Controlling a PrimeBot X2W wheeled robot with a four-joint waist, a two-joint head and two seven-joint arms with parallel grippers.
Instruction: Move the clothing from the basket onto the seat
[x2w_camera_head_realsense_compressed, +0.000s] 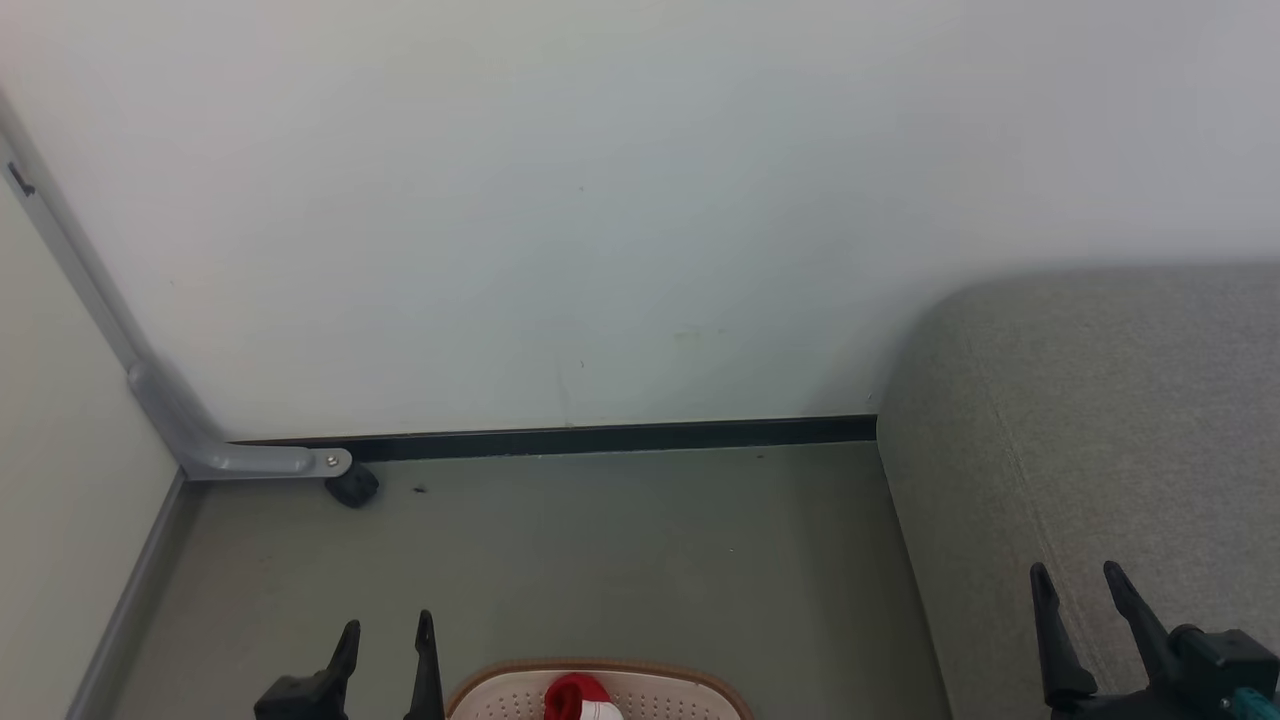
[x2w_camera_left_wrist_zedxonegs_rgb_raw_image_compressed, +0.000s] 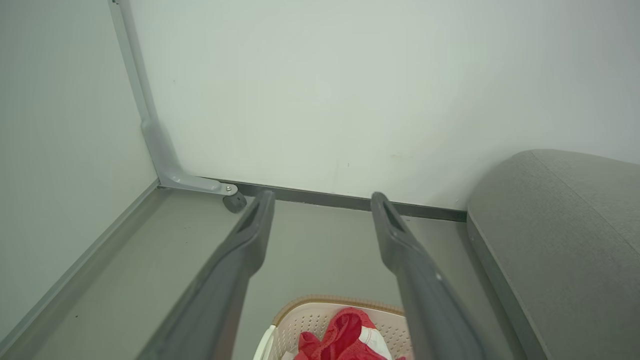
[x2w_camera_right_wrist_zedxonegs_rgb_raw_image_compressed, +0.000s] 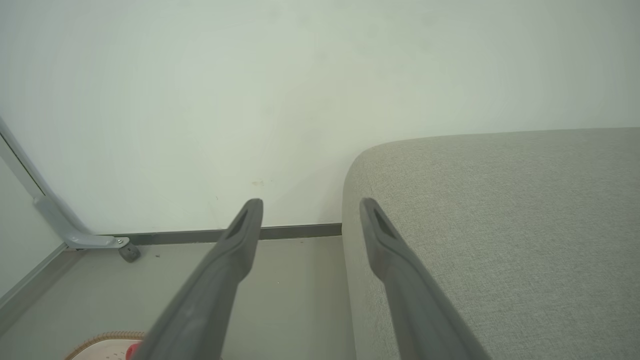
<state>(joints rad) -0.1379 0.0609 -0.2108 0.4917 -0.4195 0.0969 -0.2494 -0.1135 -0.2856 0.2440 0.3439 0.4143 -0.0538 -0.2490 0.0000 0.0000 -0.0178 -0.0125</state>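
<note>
Left pincer: lower left of the head view, its two dark fingers pointing up and spread wide, holding nothing; through the gap its own wrist camera sees floor and skirting.
Side panel: pale, along the far left edge, meeting the floor at a grey strip.
Frame leg: grey metal bar slanting down the corner, then bending to run along the foot of the wall.
Caster: small black wheel under the end of that bar, resting on the floor.
Basket: cream perforated plastic with a brown braided rim, standing on the floor at the bottom edge, just right of the left pincer and well apart from the seat; only its far end is in view.
Clothing: red fabric bunched inside the basket with a white piece beside it; the left wrist view shows the red cloth as plain and folded.
Floor: dull grey-green, bare between basket and wall.
Skirting: dark strip along the wall's foot, ending at the seat.
Wall: plain white.
Seat: large grey fabric cushion with a rounded corner and a stitched seam, at the right, against the wall.
Right pincer: lower right, fingers apart and gripping nothing, at the seat's near left edge; whether it touches the fabric I cannot tell.
</note>
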